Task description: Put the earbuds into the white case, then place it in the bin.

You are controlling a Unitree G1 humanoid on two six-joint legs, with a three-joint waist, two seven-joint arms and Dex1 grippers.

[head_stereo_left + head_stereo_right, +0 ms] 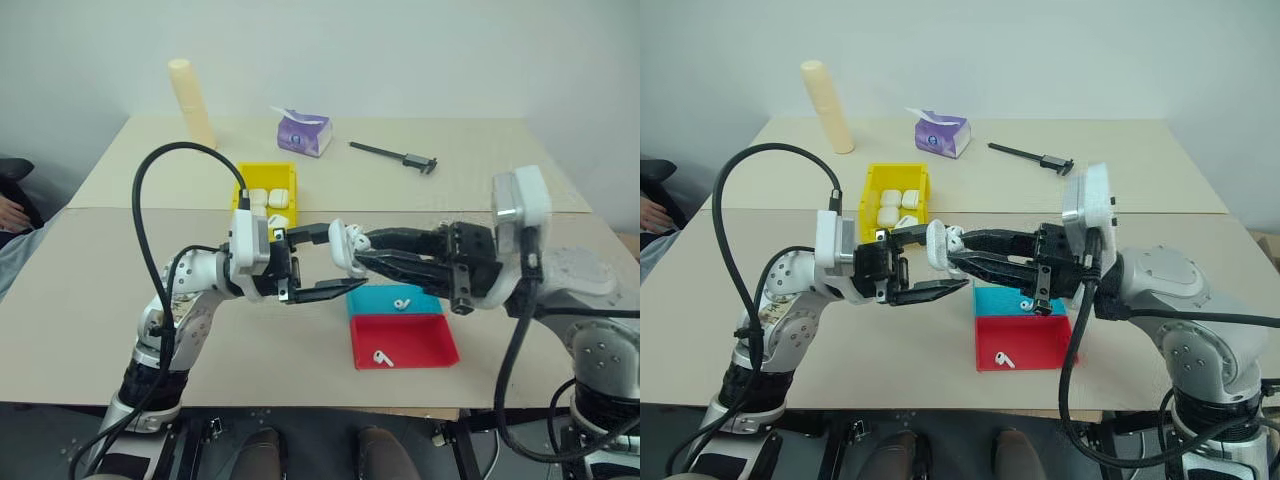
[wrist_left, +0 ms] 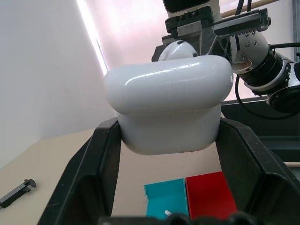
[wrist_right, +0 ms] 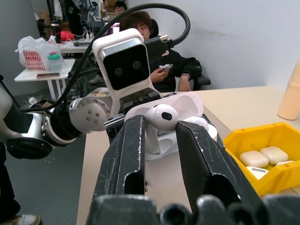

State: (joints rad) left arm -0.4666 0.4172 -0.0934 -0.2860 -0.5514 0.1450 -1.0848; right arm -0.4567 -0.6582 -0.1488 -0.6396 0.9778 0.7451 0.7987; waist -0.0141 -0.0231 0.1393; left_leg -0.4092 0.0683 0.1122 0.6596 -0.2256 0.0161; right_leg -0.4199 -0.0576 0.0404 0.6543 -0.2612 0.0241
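The bin (image 1: 262,178) sits on the surface (image 1: 120,290), behind the two grippers, with several cases inside. The teal tray (image 1: 372,303) lies just behind the red tray (image 1: 425,345), touching it; one earbud (image 1: 402,302) lies in each. Tissues (image 1: 303,132) and a caliper (image 1: 395,155) lie farther back.

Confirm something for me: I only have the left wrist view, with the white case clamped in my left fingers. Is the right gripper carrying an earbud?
Observer: No. The right gripper is part open around an earbud, right at the white case, whose lid stands open.
Operator: Any more earbuds on the table?
Observer: A second earbud lies in the red tray.
Operator: Where is the bin?
Observer: The yellow bin sits beyond the trays, towards the robot's left, with a few other cases inside.
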